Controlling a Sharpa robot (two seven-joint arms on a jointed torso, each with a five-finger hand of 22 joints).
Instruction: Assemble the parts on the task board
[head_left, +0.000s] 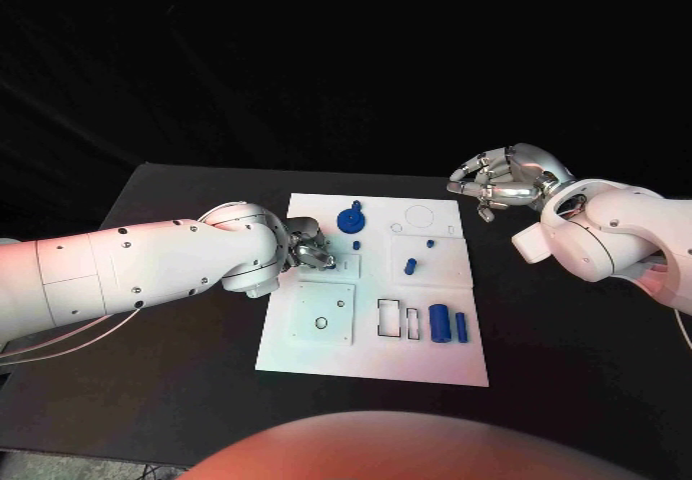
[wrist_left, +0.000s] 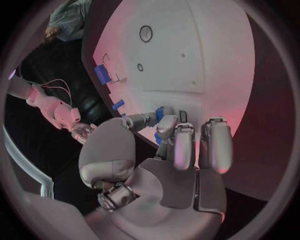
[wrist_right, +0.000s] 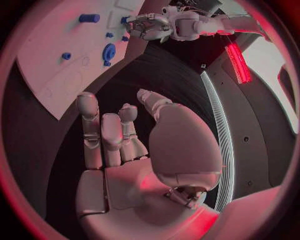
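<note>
Blue part (wrist_left: 164, 113) pinched by left hand (head_left: 306, 247)

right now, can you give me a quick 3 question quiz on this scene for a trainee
1. True or false: the right hand rests on the task board.
2. Which hand is over the task board? A) left hand B) right hand C) both
3. Fill in: the two blue cylinders lying side by side are at the board's near ____ corner in the head view.

Key:
1. False. It hangs past the board's far right corner, over the black table, fingers curled and holding nothing.
2. A. It is at the board's left edge, fingers on a small blue part.
3. Right.
</note>
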